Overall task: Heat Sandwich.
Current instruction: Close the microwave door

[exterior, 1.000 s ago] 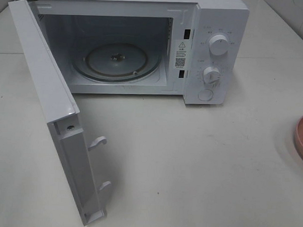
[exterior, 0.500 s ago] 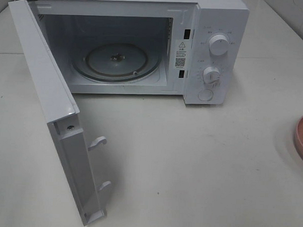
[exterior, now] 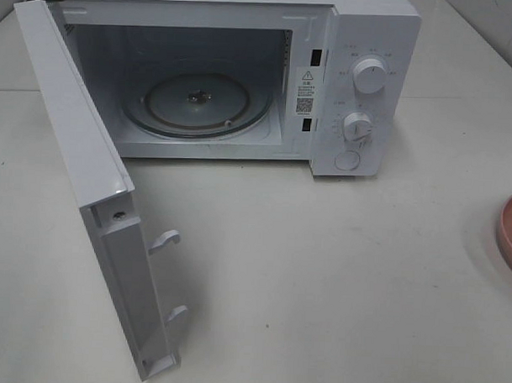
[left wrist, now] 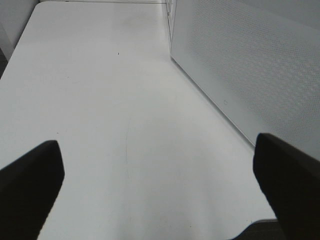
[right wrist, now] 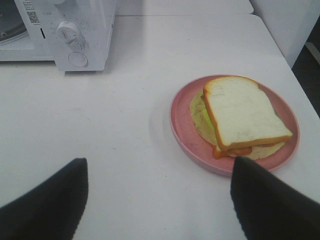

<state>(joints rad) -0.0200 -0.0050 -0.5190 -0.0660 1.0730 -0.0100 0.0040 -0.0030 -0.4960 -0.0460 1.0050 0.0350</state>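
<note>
Microwave [exterior: 243,73]: white, at the back of the white worktop [exterior: 320,278], seen from the high view. Door [exterior: 88,194] swung fully open on the left side, with two latch hooks [exterior: 164,239] showing on its inner edge. Cavity holds a round glass turntable [exterior: 196,104], bare. Control panel on the right side carries an upper dial [exterior: 369,76], a lower dial [exterior: 357,125] and a round button [exterior: 347,159] beneath them.

Plate [right wrist: 186,134]: round, pink, on the worktop well to the right of the microwave; only its rim shows at the right edge of the high view.

Sandwich [right wrist: 242,112]: lies on the plate, flat, top slice white with a tan crust, pale green and orange filling showing at the edges below it. Seen clearly only from the right wrist view.

Left gripper [left wrist: 160,185]: fingers [left wrist: 30,180] spread wide apart, nothing between them, over bare worktop beside the perforated outer face of the open door.

Right gripper [right wrist: 157,200]: fingers [right wrist: 270,200] spread wide apart, nothing held, above the worktop, with the plate and sandwich just ahead of the fingers and not touching them.
</note>
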